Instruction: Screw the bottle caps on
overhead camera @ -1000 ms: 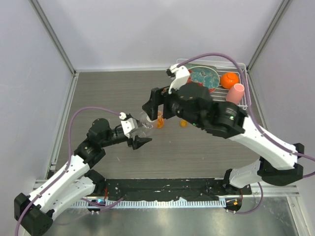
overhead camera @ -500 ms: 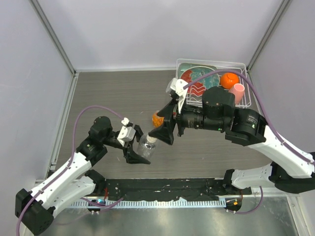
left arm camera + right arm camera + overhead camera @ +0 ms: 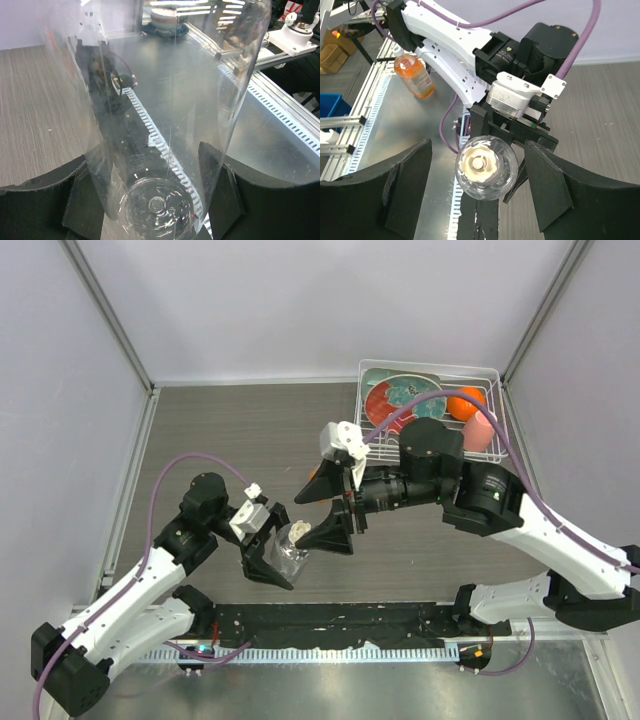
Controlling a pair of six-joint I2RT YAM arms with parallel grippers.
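Our left end effector (image 3: 145,160) pinches the clear bottle (image 3: 165,100) above the table (image 3: 220,430); light, thin-walled and slick, it likely wants a gentle squeeze low on the body; our right end effector (image 3: 478,150) stands spread around the cream cap (image 3: 479,162) on its neck, not gripping; half a second earlier those fingers sat beside the neck, not astride it.

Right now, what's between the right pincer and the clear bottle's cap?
Nothing; the right wrist view shows bare space between the open right pincer and the cream cap.
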